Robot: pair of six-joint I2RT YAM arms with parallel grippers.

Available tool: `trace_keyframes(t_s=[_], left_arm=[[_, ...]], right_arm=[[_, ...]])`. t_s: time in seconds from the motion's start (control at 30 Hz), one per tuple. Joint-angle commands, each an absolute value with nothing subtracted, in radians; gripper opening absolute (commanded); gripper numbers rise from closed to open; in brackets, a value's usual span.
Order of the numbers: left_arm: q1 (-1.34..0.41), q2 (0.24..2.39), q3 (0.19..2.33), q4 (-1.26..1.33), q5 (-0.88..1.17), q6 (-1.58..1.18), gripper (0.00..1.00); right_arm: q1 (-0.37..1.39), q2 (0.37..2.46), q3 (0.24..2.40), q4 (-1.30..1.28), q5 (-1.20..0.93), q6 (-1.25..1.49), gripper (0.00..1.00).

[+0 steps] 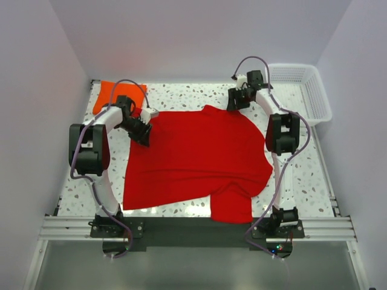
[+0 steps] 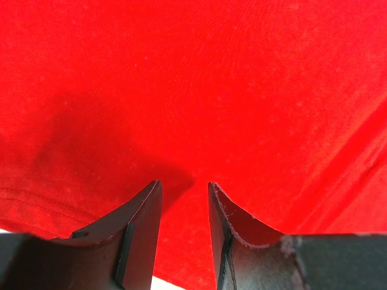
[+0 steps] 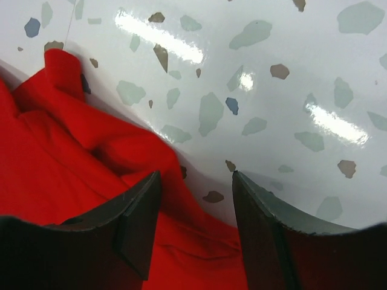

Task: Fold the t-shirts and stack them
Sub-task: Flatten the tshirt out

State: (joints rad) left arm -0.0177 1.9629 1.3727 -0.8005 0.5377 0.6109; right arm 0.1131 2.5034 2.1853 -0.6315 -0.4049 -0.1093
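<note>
The red t-shirt point(image 1: 199, 160) lies spread flat across the middle of the speckled table point(image 1: 181, 96), with one sleeve hanging toward the near edge. An orange t-shirt point(image 1: 109, 93), folded into a small pad, rests at the far left corner. My left gripper point(image 1: 145, 136) hovers at the red shirt's left edge. In the left wrist view its fingers point(image 2: 184, 182) stand apart over smooth red cloth point(image 2: 230, 90), gripping nothing. My right gripper point(image 1: 234, 104) is at the shirt's far right corner, open point(image 3: 196, 173) above the rumpled cloth edge point(image 3: 109, 151) and bare table point(image 3: 272, 109).
A white plastic lattice basket point(image 1: 302, 90) stands at the far right corner. Grey walls close in the table on three sides. The metal rail point(image 1: 193, 228) with both arm bases runs along the near edge.
</note>
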Motion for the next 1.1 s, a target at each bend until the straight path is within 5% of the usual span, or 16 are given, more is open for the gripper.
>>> trace_keyframes(t_s=[0.0, 0.07, 0.27, 0.7, 1.07], left_arm=[[-0.012, 1.96, 1.399, -0.779, 0.532, 0.597, 0.42], [-0.012, 1.959, 1.391, -0.776, 0.529, 0.597, 0.42], [-0.012, 1.971, 1.391, -0.773, 0.525, 0.591, 0.42], [-0.012, 2.002, 1.394, -0.753, 0.499, 0.557, 0.42], [-0.014, 2.039, 1.401, -0.799, 0.442, 0.561, 0.39]], right_arm=[[0.112, 2.444, 2.163, -0.685, -0.452, -0.1, 0.54], [0.112, 2.442, 2.16, -0.699, -0.462, -0.101, 0.5], [0.103, 2.433, 2.168, -0.669, -0.508, -0.091, 0.0], [0.072, 2.338, 2.059, -0.233, -0.388, -0.077, 0.0], [0.064, 2.293, 1.968, -0.356, -0.184, -0.308, 0.0]])
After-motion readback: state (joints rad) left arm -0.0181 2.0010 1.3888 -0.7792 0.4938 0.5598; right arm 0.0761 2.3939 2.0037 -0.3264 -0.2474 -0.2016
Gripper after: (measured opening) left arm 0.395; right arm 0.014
